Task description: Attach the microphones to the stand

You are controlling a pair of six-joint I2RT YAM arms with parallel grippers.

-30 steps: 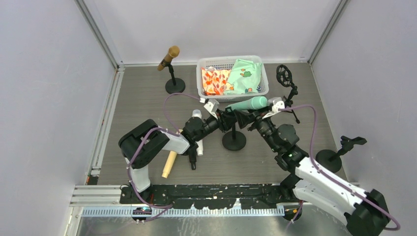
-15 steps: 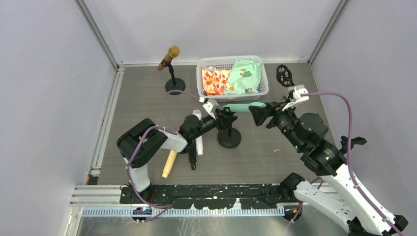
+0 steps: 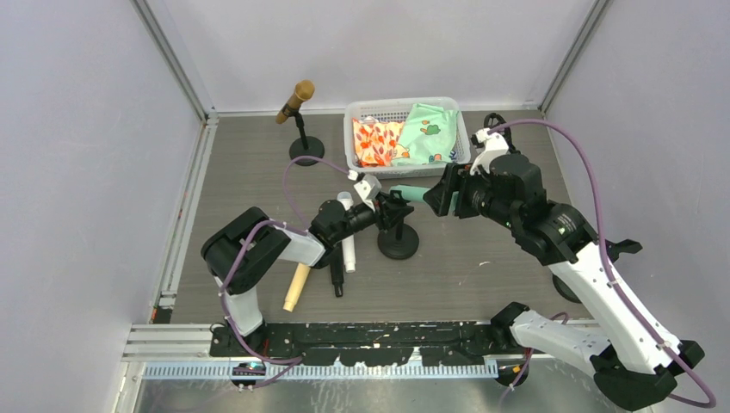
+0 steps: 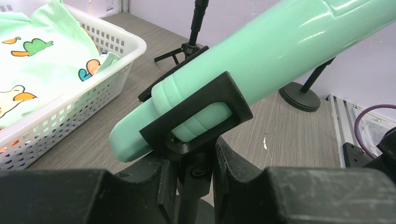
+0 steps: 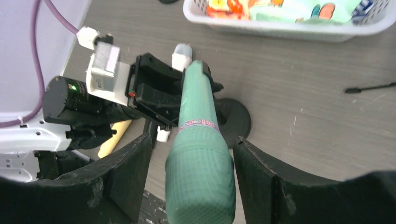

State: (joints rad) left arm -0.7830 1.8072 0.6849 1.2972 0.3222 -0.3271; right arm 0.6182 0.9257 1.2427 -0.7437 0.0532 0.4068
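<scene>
Left fingers (image 4: 236, 172) clamped on the stand (image 4: 233, 98), right fingers (image 5: 123, 179) apart either side of the mint green microphone (image 5: 198, 140)

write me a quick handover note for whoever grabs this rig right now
Grippers: the left gripper is shut on the post of the centre stand, just under its clip. The right gripper is open, fingers either side of the mint green microphone head.
Done: brown-gold microphone is on the far stand; the mint green one sits in the centre clip.
Left: white microphone, black microphone and pale yellow microphone lie on the table by the left arm. An empty stand waits at the right edge.
</scene>
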